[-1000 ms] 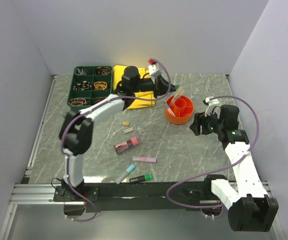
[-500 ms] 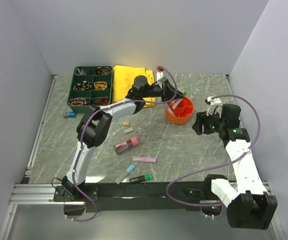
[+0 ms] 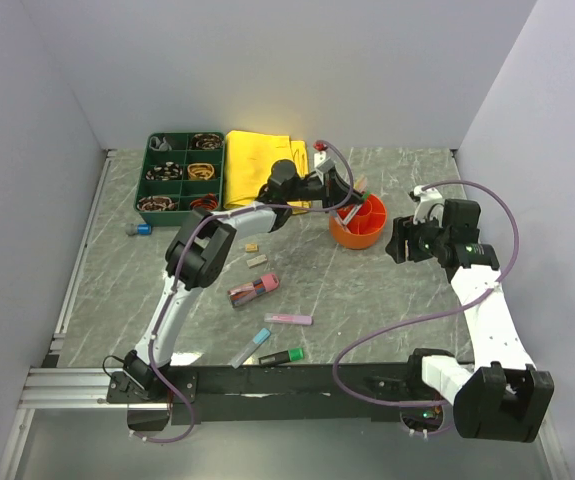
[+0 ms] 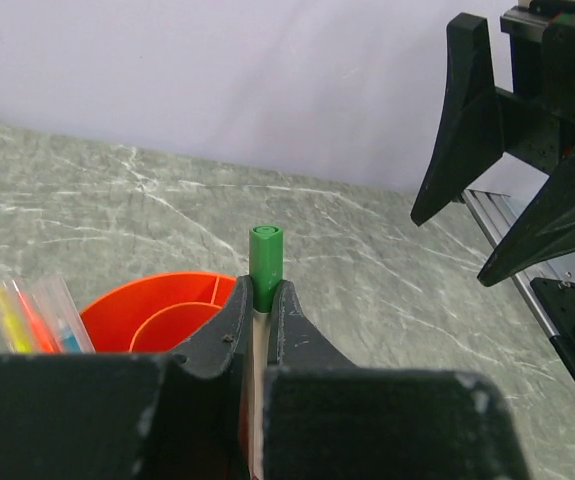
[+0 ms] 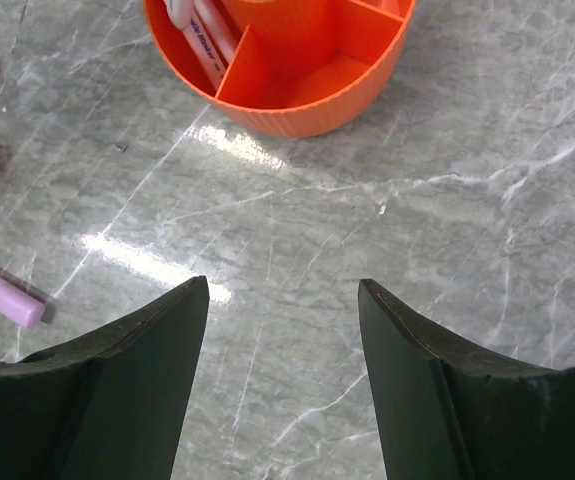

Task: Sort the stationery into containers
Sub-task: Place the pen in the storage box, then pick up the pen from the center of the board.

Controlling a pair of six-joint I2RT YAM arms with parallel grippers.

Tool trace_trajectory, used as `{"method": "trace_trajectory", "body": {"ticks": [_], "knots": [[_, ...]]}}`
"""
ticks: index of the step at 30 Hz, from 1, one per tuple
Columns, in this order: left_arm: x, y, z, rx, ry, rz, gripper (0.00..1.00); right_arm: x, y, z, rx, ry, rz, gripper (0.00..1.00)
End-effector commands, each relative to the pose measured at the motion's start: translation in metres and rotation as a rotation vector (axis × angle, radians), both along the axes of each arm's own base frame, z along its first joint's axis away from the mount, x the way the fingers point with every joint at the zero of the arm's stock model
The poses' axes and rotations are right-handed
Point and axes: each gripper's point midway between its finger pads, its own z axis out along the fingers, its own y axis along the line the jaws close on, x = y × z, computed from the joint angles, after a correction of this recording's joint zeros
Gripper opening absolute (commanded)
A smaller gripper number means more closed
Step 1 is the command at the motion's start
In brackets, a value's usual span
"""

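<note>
My left gripper is shut on a white pen with a green cap and holds it over the far left rim of the orange pot. In the left wrist view the fingers pinch the pen with the pot just below. Several pens stand in the pot. My right gripper is open and empty, just right of the pot, above bare table. Loose stationery lies mid-table: a pink bundle, a pink pen, a blue-tipped pen, a green marker.
The dark green tray with filled compartments stands at the back left, beside the folded yellow cloth. Two small erasers lie left of the pot. A small blue item lies on the table at left.
My left gripper has come down closer to the orange pot, carrying the green-capped pen. My right gripper has shifted slightly toward the back.
</note>
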Motion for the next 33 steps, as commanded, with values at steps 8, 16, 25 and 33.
{"method": "trace_trajectory", "body": {"ticks": [8, 16, 25, 33], "knots": [[-0.005, 0.027, 0.011, -0.035, -0.028, 0.022, 0.27, 0.019, -0.007, 0.02, -0.018, -0.051, -0.015, 0.69], [-0.017, 0.053, 0.038, -0.045, -0.039, 0.022, 0.41, 0.022, -0.005, 0.021, -0.003, -0.059, -0.019, 0.69], [-0.042, 0.082, 0.065, 0.035, -0.048, 0.012, 0.53, 0.023, 0.0, 0.024, 0.035, -0.085, -0.015, 0.7], [-0.101, 0.138, -0.028, 0.591, 0.033, 0.032, 0.54, 0.01, 0.005, 0.025, 0.035, -0.101, 0.012, 0.7]]}}
